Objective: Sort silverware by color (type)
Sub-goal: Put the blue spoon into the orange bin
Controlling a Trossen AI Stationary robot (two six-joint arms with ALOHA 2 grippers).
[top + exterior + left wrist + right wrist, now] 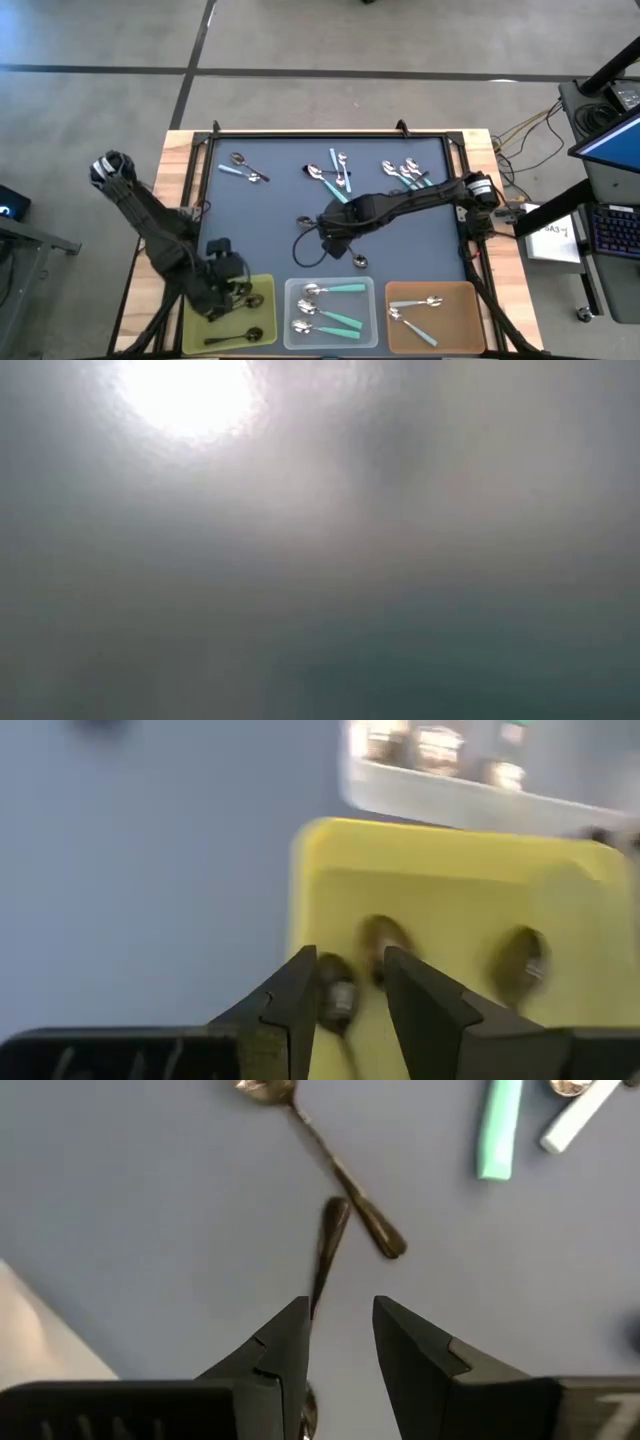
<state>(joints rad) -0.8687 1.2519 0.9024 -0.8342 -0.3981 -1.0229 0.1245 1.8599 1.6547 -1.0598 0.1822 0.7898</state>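
Hovering over the yellow tray (262, 285), the left gripper (236, 293) has its fingers (295, 1005) spread w/ a narrow gap and nothing pinched; dark all-metal spoons (337, 1003) lie in the tray right under and beyond its tips, so that drop looks done.

Next pick turns on the left gripper; the right one is up the mat from the clear tray (331, 311). Its fingers are spread, empty, approx straddling the line of a thin dark spoon (325, 1250). That spoon's long axis runs nearly straight out ahead of the pincer, handle end farthest, its near end slipping past one finger. A second dark spoon (335, 1170) lies diagonal just beyond, the two handle ends near each other.

Right arm is clearly nearer those two; left is over the yellow tray. Teal and light-blue spoons (405, 172) wait at the mat's far side from the trays. Low view shows nothing usable.
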